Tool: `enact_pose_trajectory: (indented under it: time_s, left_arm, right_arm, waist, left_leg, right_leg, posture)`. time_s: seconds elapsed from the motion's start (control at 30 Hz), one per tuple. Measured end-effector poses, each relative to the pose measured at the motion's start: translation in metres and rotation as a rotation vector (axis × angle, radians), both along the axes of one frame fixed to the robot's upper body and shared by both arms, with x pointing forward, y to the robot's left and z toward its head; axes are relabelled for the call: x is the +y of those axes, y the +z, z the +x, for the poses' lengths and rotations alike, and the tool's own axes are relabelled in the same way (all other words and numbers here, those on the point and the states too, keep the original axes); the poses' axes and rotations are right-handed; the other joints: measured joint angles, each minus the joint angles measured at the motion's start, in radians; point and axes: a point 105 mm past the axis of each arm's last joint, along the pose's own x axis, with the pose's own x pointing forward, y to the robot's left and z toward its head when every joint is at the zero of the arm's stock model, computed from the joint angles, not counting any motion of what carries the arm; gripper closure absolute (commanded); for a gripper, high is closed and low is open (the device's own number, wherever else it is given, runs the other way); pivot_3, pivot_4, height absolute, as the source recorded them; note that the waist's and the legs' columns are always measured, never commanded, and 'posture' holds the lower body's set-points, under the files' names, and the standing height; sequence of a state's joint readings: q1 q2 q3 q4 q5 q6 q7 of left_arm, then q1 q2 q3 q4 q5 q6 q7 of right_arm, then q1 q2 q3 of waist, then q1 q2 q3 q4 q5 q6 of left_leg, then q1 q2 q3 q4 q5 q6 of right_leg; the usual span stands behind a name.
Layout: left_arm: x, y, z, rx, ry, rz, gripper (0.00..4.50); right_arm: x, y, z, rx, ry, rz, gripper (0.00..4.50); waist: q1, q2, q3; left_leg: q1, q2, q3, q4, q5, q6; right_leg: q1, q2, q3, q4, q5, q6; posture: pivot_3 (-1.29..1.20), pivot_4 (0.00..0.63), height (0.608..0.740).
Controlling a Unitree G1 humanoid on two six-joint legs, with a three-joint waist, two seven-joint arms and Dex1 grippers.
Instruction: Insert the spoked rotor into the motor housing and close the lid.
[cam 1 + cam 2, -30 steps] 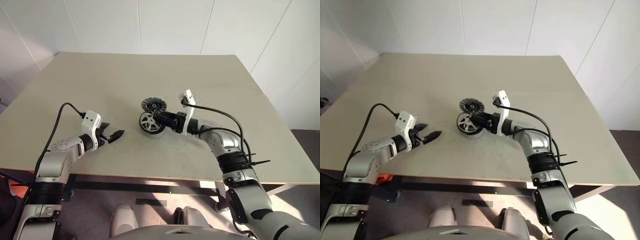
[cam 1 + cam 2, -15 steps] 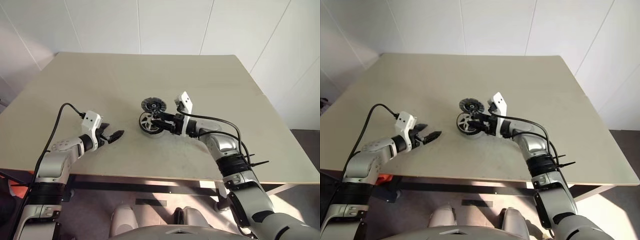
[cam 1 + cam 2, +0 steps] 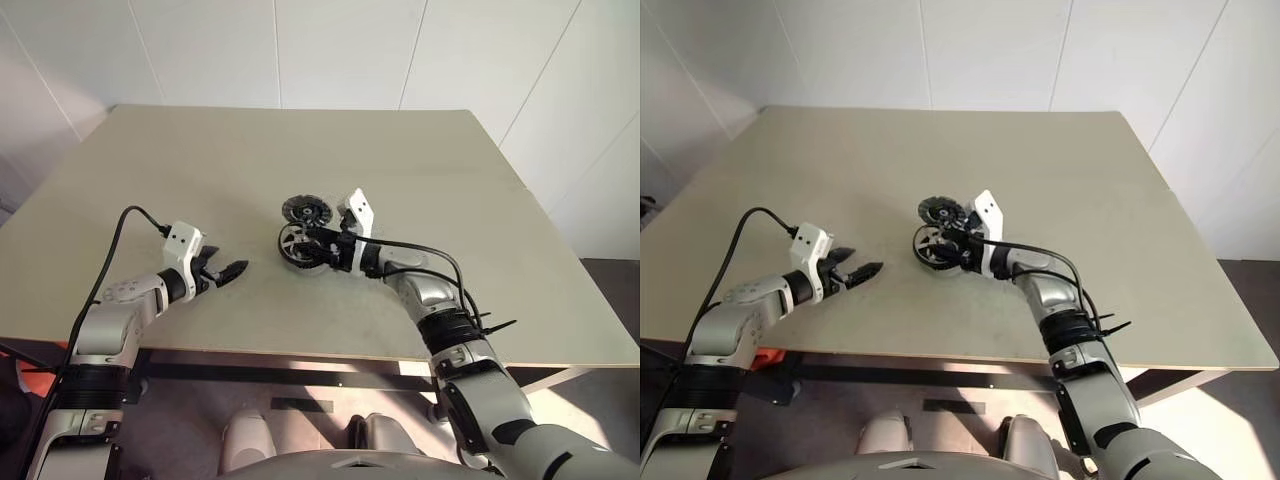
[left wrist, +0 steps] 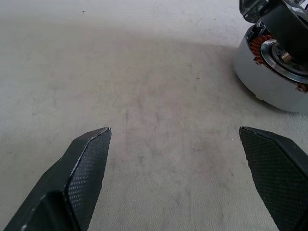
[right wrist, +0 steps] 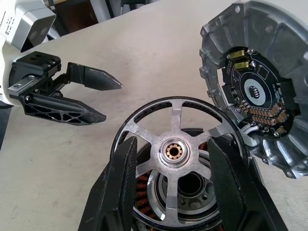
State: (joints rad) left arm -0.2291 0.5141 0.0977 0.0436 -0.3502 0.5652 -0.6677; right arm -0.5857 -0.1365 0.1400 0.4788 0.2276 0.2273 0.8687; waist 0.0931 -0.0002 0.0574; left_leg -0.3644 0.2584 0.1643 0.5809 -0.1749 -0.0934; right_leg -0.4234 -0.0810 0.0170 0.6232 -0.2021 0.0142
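A: Where is the spoked rotor, and what has it?

B: On the table, near mid-table and a little to the robot's right; the right gripper is clamped on it, one black finger on each side of the dark rim, directly over the motor housing; copper-red windings show through the spokes below it.

A: Why that hold?

B: A judgement: gripping across the rim leaves the hub free, so it can line up with the housing's central hole; the rotor looks part-way in, not seated, standing tilted with its far edge raised.

A: Which way does it face?

B: Its flat face tips up and back toward the wrist camera; it is a disc, so the axis that counts runs through the hub, leaning off upright; it needs levelling before it drops home, by my reading.

A: And the lid?

B: Tipped up on edge just beside the housing, touching it or nearly; its inner face with the circuit board turns toward the rotor; likely parked there to be swung shut afterwards.

A: The left gripper?

B: Fingers spread wide, holding nothing; it hovers low over bare table, well apart from the housing and pointed at it; ready, perhaps, to steady it.
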Motion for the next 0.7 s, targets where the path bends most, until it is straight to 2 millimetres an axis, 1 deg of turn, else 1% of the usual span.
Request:
enact_pose_trajectory:
  time_s: [0.07,0.17,0.3,0.33,0.7]
  left_arm:
    - [0.0002,0.0000,0.0000,0.000,0.000,0.001,0.00]
    - [0.0004,0.0001,0.0000,0.000,0.001,0.001,0.00]
    - [0.0009,0.0003,0.0000,0.000,0.002,0.001,0.00]
    - [0.0010,0.0004,0.0000,-0.001,0.003,0.001,0.00]
    - [0.0011,0.0004,0.0001,0.000,0.003,0.002,0.00]
  right_arm:
    - [0.0001,-0.0014,0.0009,-0.005,-0.001,-0.005,1.89]
    - [0.0006,-0.0016,0.0016,-0.012,0.003,-0.006,2.51]
    - [0.0010,-0.0015,0.0015,-0.021,0.007,-0.006,3.95]
    - [0.0013,-0.0011,0.0016,-0.027,0.008,-0.007,4.20]
    - [-0.0019,-0.0003,0.0009,-0.035,0.021,-0.021,4.24]
  waist:
    - [0.000,0.000,0.000]
    - [0.000,0.000,0.000]
    - [0.000,0.000,0.000]
    - [0.000,0.000,0.000]
    - [0.000,0.000,0.000]
  left_leg:
    - [0.000,0.000,0.000,0.000,0.000,0.000]
    - [0.000,0.000,0.000,0.000,0.000,0.000]
    - [0.000,0.000,0.000,0.000,0.000,0.000]
    - [0.000,0.000,0.000,0.000,0.000,0.000]
    - [0.000,0.000,0.000,0.000,0.000,0.001]
  right_leg:
    - [0.000,0.000,0.000,0.000,0.000,0.000]
    - [0.000,0.000,0.000,0.000,0.000,0.000]
    - [0.000,0.000,0.000,0.000,0.000,0.000]
    - [0.000,0.000,0.000,0.000,0.000,0.000]
    - [0.000,0.000,0.000,0.000,0.000,0.000]
  posture:
    - [0.00,0.000,0.740]
    - [0.00,0.000,0.740]
    - [0.00,0.000,0.740]
    - [0.00,0.000,0.740]
    - [0.00,0.000,0.740]
